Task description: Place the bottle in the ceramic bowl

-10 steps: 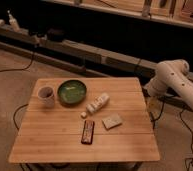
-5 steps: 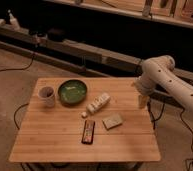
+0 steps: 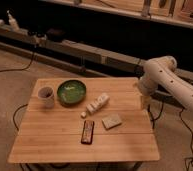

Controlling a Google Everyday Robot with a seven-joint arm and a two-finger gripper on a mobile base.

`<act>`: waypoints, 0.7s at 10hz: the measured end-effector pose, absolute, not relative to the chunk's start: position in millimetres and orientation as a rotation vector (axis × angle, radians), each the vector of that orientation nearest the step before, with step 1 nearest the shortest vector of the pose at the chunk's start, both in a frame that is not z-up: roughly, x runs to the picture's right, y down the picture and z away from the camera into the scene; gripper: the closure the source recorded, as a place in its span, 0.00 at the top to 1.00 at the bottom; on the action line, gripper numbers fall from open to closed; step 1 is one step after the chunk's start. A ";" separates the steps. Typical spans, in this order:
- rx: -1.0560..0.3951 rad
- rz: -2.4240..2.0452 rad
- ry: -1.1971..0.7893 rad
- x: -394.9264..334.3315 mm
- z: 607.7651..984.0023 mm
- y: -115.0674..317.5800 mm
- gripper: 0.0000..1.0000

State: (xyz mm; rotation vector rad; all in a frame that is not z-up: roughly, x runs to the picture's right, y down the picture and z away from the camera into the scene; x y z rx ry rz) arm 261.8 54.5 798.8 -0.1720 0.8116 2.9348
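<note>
The small white plastic bottle with a pale label [image 3: 98,103] lies on its side near the middle of the light wooden slatted tabletop [image 3: 50,145], slanted so that one end points up and to the right and the other down and to the left. It is outside the round ceramic bowl with the glossy green inside and darker rim [image 3: 71,92], which stands just to its left, close by but not clearly touching it. Nothing can be made out inside the bowl. A pale cup stands just left of the bowl, near the tabletop's left edge.

Nearer the camera than the bottle, a flat beige rectangular block [image 3: 111,121] rests slightly askew. Left of the block and a little nearer the camera lies a dark rectangular remote-like bar [image 3: 88,132], lengthwise toward the front edge.

The gripper [image 3: 145,103] hangs at the end of the white robot arm [image 3: 162,75] over the tabletop's right edge, well apart from the bottle. Its jaws are wide apart and hold nothing.
</note>
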 end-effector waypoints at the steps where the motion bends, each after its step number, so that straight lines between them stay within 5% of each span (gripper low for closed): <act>1: -0.172 2.934 0.811 261.4 799.2 54.3 0.80; 7: -0.172 2.935 0.812 262.0 798.9 54.6 0.80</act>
